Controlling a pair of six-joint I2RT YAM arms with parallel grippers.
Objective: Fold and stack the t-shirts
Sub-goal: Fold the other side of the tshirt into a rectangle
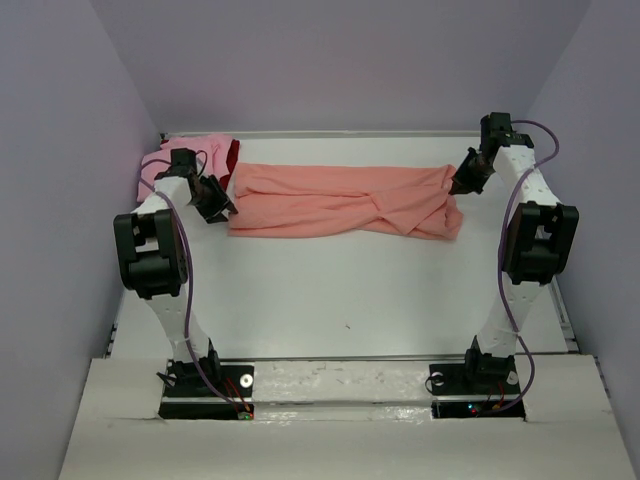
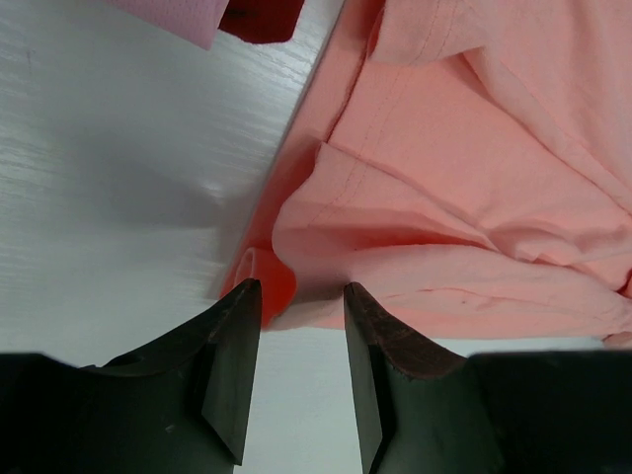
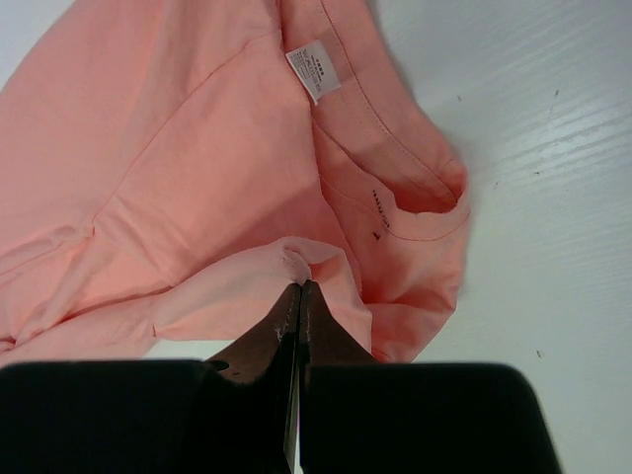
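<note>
With the salmon-orange t-shirt (image 1: pixel 340 200) bunched on the table (image 1: pixel 350 300), the right gripper (image 3: pixel 299 291) pinched tight on its right end and the left gripper (image 2: pixel 300 291) half apart at its left hem, a pull now might slip that unclamped corner free.

In the top view's upper left, the left arm (image 1: pixel 170 205) hides part of the pink shirt (image 1: pixel 152 172) and red shirt (image 1: pixel 233 155). The salmon shirt (image 3: pixel 148 148) runs off the right wrist view's left edge; its tag (image 3: pixel 318 71) is too small to read.

White arm links (image 1: pixel 170 315), black joint housings (image 1: pixel 150 250), purple cables (image 1: pixel 188 290), black bases (image 1: pixel 205 385), left hand (image 2: pixel 301 291) with dark wedge-shaped fingers (image 2: pixel 232 365).
</note>
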